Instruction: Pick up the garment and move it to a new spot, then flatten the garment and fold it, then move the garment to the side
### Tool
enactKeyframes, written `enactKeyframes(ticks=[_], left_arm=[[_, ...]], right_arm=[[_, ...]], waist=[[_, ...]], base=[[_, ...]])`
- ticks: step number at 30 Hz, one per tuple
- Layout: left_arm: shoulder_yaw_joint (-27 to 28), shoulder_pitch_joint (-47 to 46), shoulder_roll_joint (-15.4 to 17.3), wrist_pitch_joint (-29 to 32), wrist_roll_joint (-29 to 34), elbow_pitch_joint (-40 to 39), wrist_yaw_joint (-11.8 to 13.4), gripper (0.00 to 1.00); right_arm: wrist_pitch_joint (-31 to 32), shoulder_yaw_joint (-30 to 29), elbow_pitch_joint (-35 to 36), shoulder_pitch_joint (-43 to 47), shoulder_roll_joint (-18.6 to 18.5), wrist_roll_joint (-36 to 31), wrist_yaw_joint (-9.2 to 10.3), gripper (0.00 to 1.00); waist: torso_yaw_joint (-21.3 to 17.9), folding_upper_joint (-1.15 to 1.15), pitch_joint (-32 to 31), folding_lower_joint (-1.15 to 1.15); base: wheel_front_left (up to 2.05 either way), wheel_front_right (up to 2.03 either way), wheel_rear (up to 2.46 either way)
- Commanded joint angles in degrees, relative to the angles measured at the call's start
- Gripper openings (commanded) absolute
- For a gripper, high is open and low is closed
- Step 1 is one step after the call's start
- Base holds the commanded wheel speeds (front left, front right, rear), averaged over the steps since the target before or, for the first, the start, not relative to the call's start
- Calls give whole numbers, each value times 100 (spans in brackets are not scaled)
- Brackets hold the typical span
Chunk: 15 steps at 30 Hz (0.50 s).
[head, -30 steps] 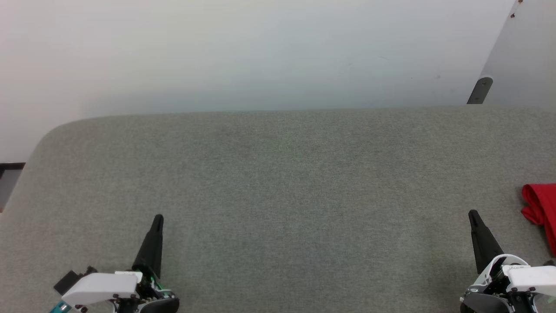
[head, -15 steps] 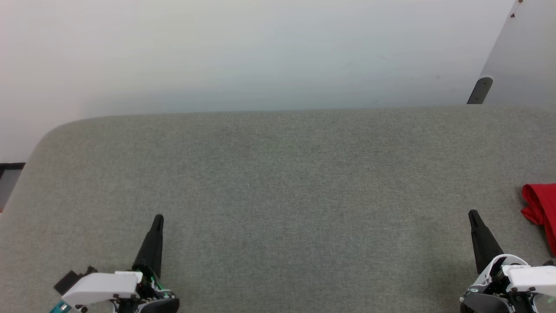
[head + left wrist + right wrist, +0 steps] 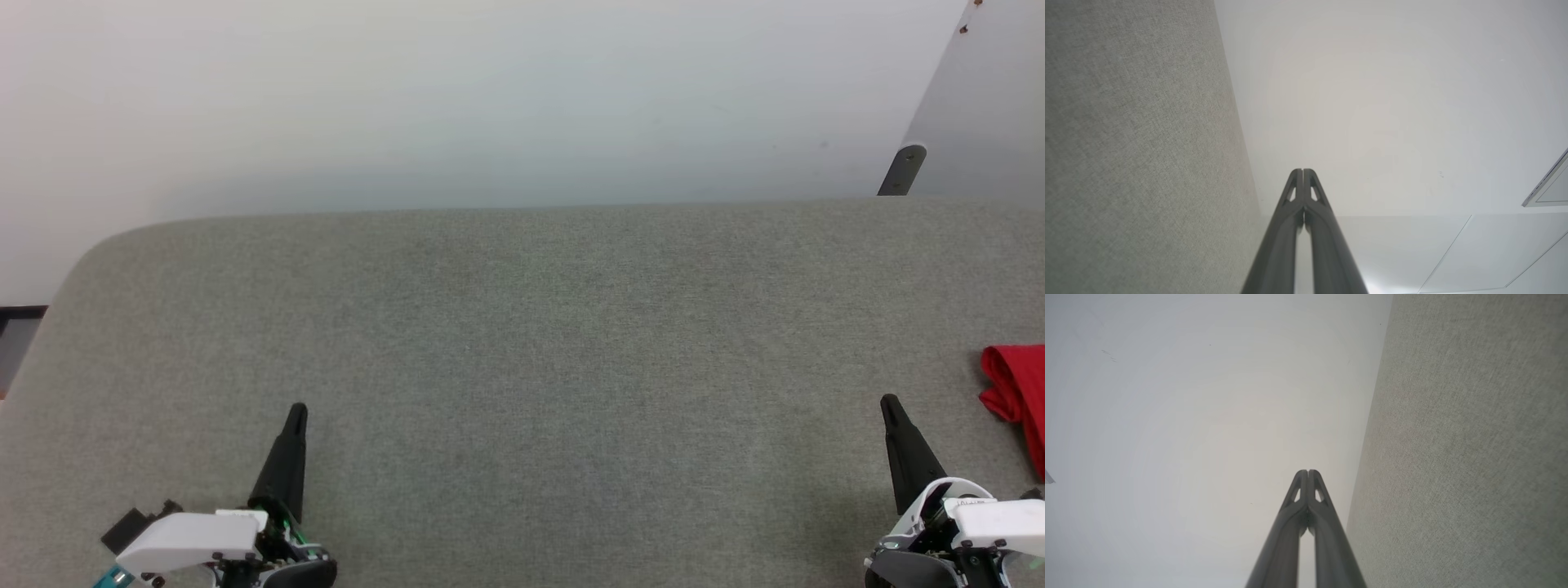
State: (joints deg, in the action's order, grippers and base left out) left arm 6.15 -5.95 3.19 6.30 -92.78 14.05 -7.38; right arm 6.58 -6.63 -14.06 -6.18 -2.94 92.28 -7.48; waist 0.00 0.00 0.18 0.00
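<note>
At 7 o'clock in the head view, the left gripper hangs over the grey fabric desk, its fingers pressed together and empty. At 5 o'clock, the right gripper has its fingers closed tip to tip as well, holding nothing. Beyond it, near 4 o'clock, the red garment lies bunched on the desk, apart from both grippers. A pale wall rises at 12 o'clock.

The left end effector sits by the near edge of the surface, towards its left side, its two dark fingers pressed together into one point that aims at the far edge and leans slightly right. The right end effector mirrors it towards the right side, likewise closed, leaning slightly left. The white left wrist and right wrist sit behind them
</note>
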Motion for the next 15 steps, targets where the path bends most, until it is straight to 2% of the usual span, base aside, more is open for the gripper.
enactKeyframes(ticks=[1,15], left_arm=[[18,-63,-14,16,21,10,-20,0],[26,-64,-19,21,26,10,-20,0]], right_arm=[[10,5,-1,-16,20,22,-2,0],[9,7,-1,-16,20,23,-2,0]], waist=[[0,0,0,0],[0,0,0,0]], base=[[0,0,0],[0,0,0]])
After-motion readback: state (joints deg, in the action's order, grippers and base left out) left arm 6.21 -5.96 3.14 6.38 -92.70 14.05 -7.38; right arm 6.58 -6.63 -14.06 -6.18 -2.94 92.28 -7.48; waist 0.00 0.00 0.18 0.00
